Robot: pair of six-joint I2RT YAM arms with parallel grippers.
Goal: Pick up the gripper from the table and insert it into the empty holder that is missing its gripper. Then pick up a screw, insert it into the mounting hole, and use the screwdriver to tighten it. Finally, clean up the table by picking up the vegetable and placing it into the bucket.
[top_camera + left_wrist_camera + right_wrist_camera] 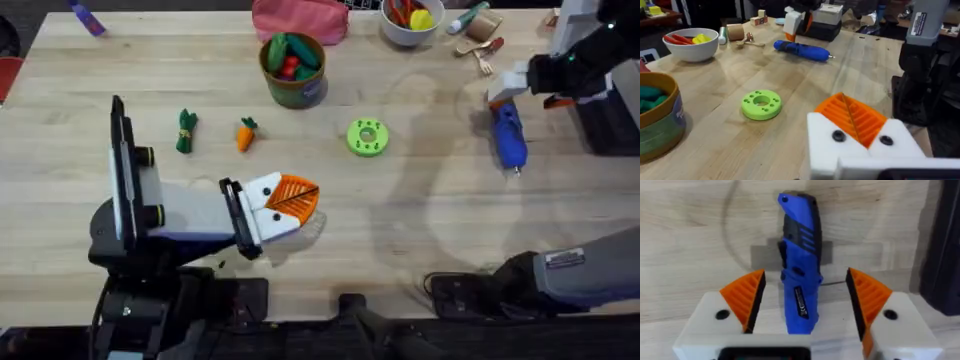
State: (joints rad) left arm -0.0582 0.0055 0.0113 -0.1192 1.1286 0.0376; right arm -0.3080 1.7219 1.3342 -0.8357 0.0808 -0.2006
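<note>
Open table (420, 230) mid-right, green disc (367, 137) beside carrot (246, 133), bucket (294, 70) crowding far edge

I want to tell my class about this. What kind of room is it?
Probably a robot lab or workshop. Two robot arms work at a wooden table, with a blue screwdriver lying between the right gripper's open fingers, beside toy vegetables in a green bucket.

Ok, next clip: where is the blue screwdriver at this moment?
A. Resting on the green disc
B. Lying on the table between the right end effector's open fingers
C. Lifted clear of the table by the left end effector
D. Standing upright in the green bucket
B. The right wrist view shows the screwdriver lying flat on the table, with the right end effector open and one orange-padded finger on each side of it.
</note>
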